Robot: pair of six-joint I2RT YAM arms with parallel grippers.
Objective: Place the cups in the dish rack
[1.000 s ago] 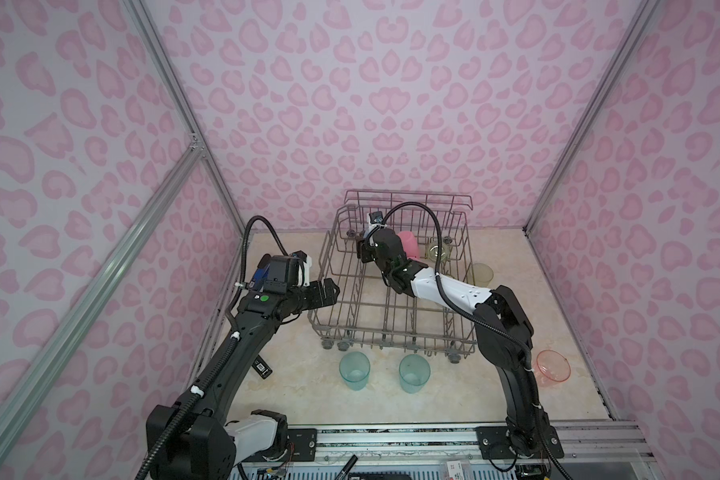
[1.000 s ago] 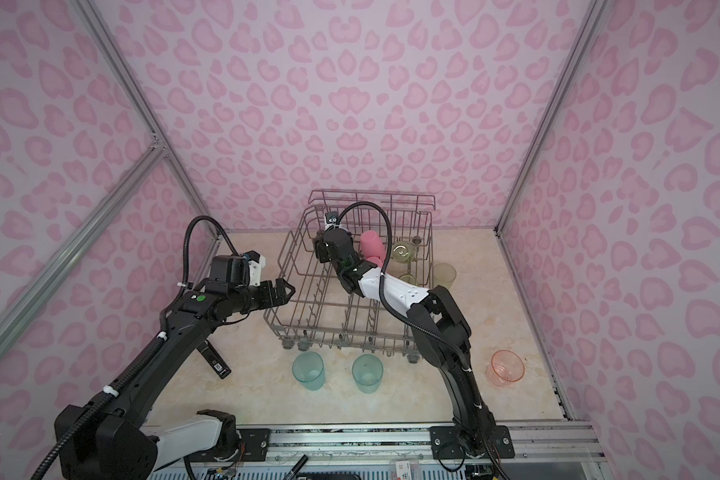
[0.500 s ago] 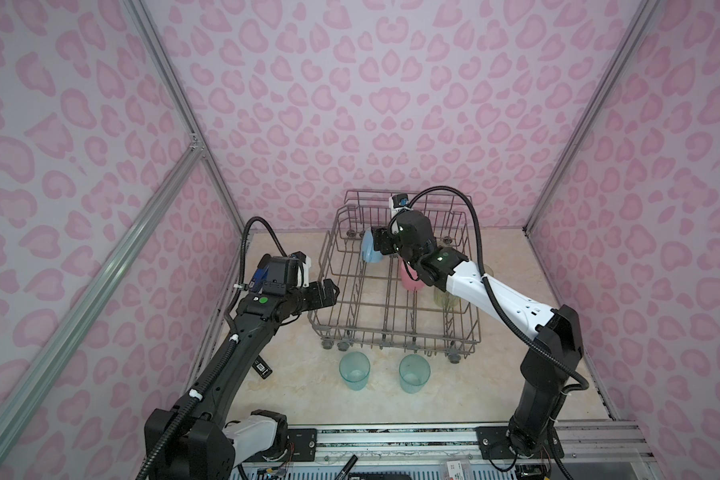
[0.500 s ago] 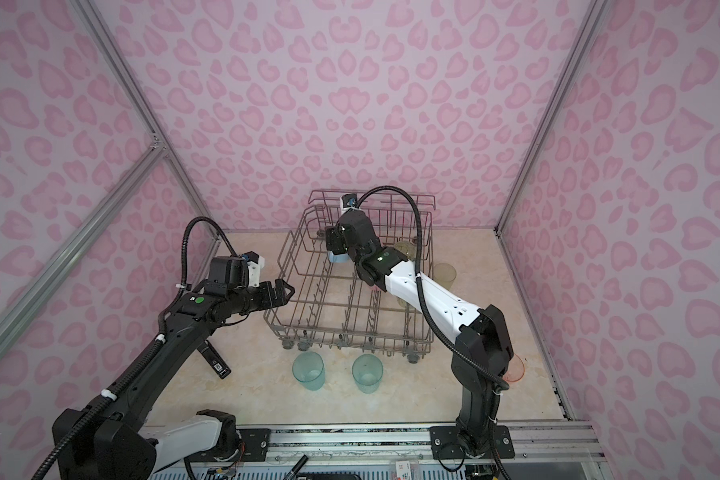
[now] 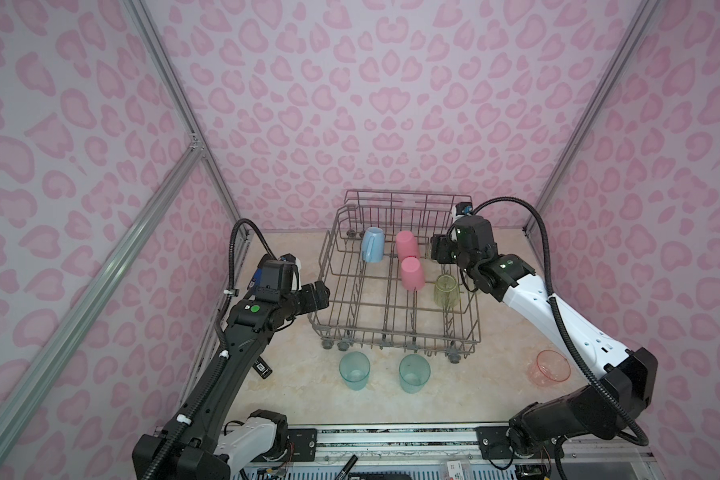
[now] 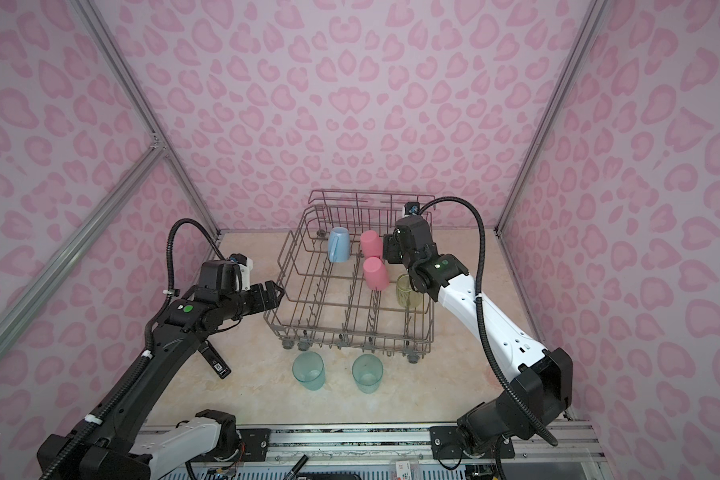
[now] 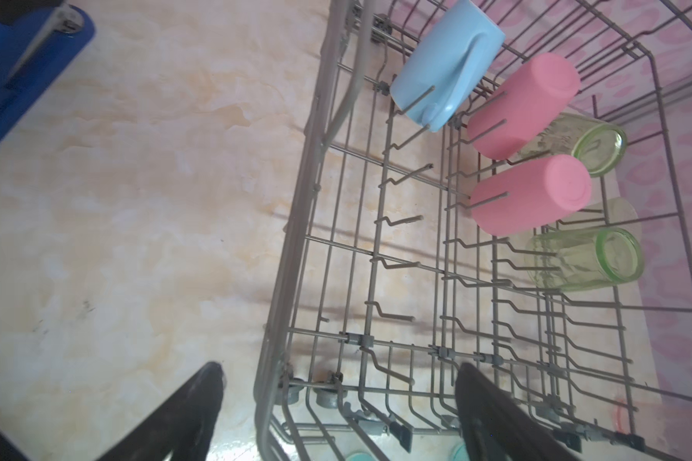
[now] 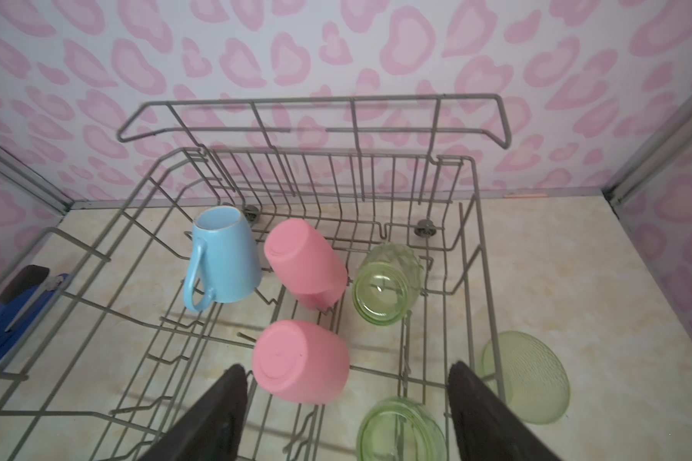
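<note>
The grey wire dish rack [image 5: 395, 332] [image 6: 275, 320] stands mid-table. Upside down on its tines are a light-blue mug [image 5: 373, 244] [image 8: 224, 259], two pink cups [image 5: 407, 245] [image 5: 412, 273] and two yellow-green cups [image 8: 386, 283] [image 8: 400, 429]. Two teal cups [image 5: 354, 370] [image 5: 414, 373] stand before the rack and a salmon one [image 5: 553, 368] at right. A further yellow-green cup [image 8: 526, 377] lies outside the rack's right side. My right gripper [image 5: 439, 253] [image 8: 348, 369] hangs open and empty above the rack's right part. My left gripper [image 5: 319, 295] [image 7: 338, 369] is open, its fingers either side of the rack's left rim [image 7: 296, 239].
A blue stapler [image 7: 17, 80] [image 8: 13, 315] sits on the table left of the rack, behind my left wrist. A small black labelled item [image 5: 262, 368] lies near the left arm. Pink patterned walls close in on three sides.
My right gripper has left the blue mug on the tines at the rack's back left and swung away to the rack's right side. The left arm has barely moved.
</note>
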